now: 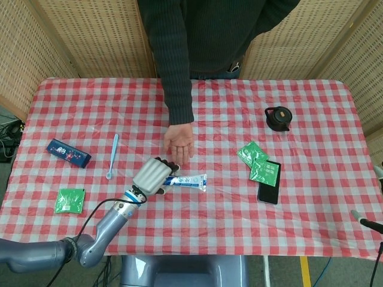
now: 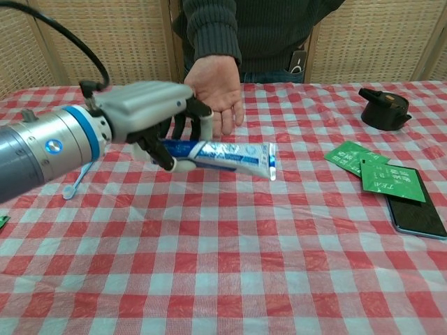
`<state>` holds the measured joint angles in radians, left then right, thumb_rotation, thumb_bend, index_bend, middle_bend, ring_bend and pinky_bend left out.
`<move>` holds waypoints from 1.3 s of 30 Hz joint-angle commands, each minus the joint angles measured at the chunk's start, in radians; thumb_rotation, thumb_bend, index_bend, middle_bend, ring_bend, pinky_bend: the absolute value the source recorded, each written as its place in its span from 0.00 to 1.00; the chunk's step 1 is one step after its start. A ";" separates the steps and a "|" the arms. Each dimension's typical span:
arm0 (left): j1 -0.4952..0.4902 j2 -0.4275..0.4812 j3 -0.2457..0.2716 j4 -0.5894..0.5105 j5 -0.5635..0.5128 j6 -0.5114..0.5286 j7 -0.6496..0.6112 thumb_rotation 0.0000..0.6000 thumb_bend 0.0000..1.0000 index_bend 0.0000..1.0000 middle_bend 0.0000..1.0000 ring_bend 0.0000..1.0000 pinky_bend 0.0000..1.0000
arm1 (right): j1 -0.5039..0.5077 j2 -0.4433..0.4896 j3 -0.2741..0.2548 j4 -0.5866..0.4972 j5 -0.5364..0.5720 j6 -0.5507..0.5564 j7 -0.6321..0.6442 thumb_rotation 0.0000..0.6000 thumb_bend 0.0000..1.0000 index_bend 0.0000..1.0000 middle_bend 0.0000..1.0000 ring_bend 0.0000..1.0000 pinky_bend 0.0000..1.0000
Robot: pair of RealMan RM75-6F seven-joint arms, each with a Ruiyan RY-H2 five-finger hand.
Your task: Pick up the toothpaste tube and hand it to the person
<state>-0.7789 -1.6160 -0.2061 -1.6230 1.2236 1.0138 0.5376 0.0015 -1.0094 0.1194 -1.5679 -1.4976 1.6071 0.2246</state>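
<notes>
Left hand (image 2: 157,118): fingers wrapped around the white-and-blue toothpaste tube (image 2: 227,155), held above the red checked tablecloth (image 2: 279,265).
Person's open palm (image 2: 216,87): just beyond the tube.

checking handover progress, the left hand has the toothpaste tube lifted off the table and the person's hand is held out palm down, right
Not quite: the person's hand is palm up, as the chest view shows. The rest holds: the left hand holds the toothpaste tube above the table.
</notes>
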 commanded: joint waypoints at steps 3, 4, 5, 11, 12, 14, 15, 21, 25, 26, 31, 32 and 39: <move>0.014 0.077 -0.063 -0.057 -0.010 0.043 -0.041 1.00 0.38 0.70 0.53 0.55 0.56 | -0.001 0.002 -0.001 0.000 0.000 -0.001 0.006 1.00 0.00 0.00 0.00 0.00 0.00; 0.012 0.084 -0.073 -0.057 -0.020 0.046 -0.039 1.00 0.37 0.70 0.53 0.55 0.56 | 0.000 0.002 -0.001 0.001 0.000 -0.002 0.007 1.00 0.00 0.00 0.00 0.00 0.00; 0.009 0.088 -0.084 -0.054 -0.033 0.049 -0.035 1.00 0.37 0.70 0.53 0.55 0.56 | 0.000 0.002 -0.001 0.001 0.000 -0.003 0.008 1.00 0.00 0.00 0.00 0.00 0.00; -0.030 0.059 -0.153 0.000 -0.154 0.062 0.009 1.00 0.37 0.70 0.53 0.55 0.56 | 0.003 0.003 0.001 0.001 0.004 -0.008 0.010 1.00 0.00 0.00 0.00 0.00 0.00; -0.040 0.047 -0.160 0.015 -0.173 0.062 0.018 1.00 0.37 0.69 0.53 0.55 0.56 | 0.003 0.003 0.001 0.002 0.005 -0.010 0.012 1.00 0.00 0.00 0.00 0.00 0.00; -0.061 0.024 -0.165 0.044 -0.200 0.059 0.035 1.00 0.36 0.69 0.53 0.55 0.56 | 0.005 0.004 0.003 0.004 0.009 -0.014 0.016 1.00 0.00 0.00 0.00 0.00 0.00; -0.070 0.017 -0.164 0.055 -0.207 0.055 0.040 1.00 0.36 0.69 0.53 0.55 0.56 | 0.005 0.004 0.003 0.005 0.010 -0.016 0.017 1.00 0.00 0.00 0.00 0.00 0.00; -0.102 -0.005 -0.162 0.079 -0.214 0.014 -0.016 1.00 0.03 0.21 0.13 0.19 0.32 | 0.006 0.007 0.007 0.010 0.021 -0.021 0.029 1.00 0.00 0.00 0.00 0.00 0.00; -0.089 0.009 -0.159 0.054 -0.142 0.033 -0.107 1.00 0.00 0.00 0.00 0.00 0.03 | 0.006 0.009 0.007 0.010 0.023 -0.024 0.034 1.00 0.00 0.00 0.00 0.00 0.00; -0.084 0.015 -0.157 0.048 -0.124 0.041 -0.129 1.00 0.00 0.00 0.00 0.00 0.01 | 0.006 0.009 0.006 0.010 0.021 -0.023 0.035 1.00 0.00 0.00 0.00 0.00 0.00; -0.064 0.062 -0.153 -0.002 -0.052 0.083 -0.183 1.00 0.00 0.00 0.00 0.00 0.00 | 0.003 0.010 0.004 0.006 0.012 -0.015 0.032 1.00 0.00 0.00 0.00 0.00 0.00; -0.062 0.066 -0.153 -0.008 -0.047 0.086 -0.187 1.00 0.00 0.00 0.00 0.00 0.00 | 0.003 0.010 0.003 0.006 0.011 -0.015 0.031 1.00 0.00 0.00 0.00 0.00 0.00; 0.032 0.234 -0.135 -0.163 0.114 0.219 -0.235 1.00 0.00 0.00 0.00 0.00 0.00 | 0.002 0.008 -0.001 0.000 0.002 -0.011 0.022 1.00 0.00 0.00 0.00 0.00 0.00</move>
<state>-0.8018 -1.4644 -0.3576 -1.7183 1.2704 1.1699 0.3170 0.0034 -1.0012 0.1183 -1.5674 -1.4953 1.5957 0.2475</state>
